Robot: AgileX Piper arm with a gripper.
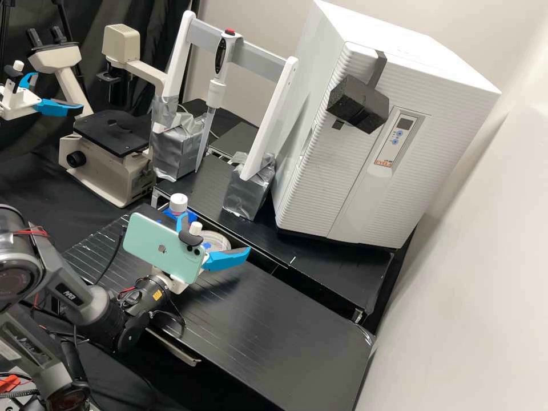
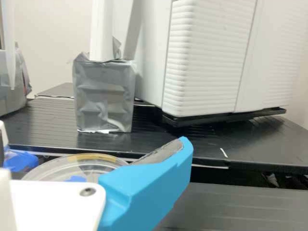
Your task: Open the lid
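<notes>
Two blue fingers (image 1: 228, 258) are standing well apart, leaving the jaws of the white gripper (image 1: 217, 232) open over the black bench (image 1: 274, 337). A round clear dish (image 1: 220, 240) is sitting near the front edge of the raised shelf (image 1: 337, 274) and is showing between the fingers in the high view; whether one of them is touching it, I cannot tell. Some blue is showing at the dish, but its lid is not standing out clearly enough to tell whether it is on. Just beside the dish, a bottle (image 1: 177, 214) is standing upright, wearing its white cap (image 1: 178, 202), with something blue (image 1: 191, 216) around its lower part. A pale green phone (image 1: 162, 245) is riding on the gripper's mount. On the shelf, a white frame (image 1: 278, 108) is rising from two silver-taped blocks (image 1: 248, 191) and holding a pipette (image 1: 220, 68), while a white cabinet (image 1: 365, 188) is standing beside it.
</notes>
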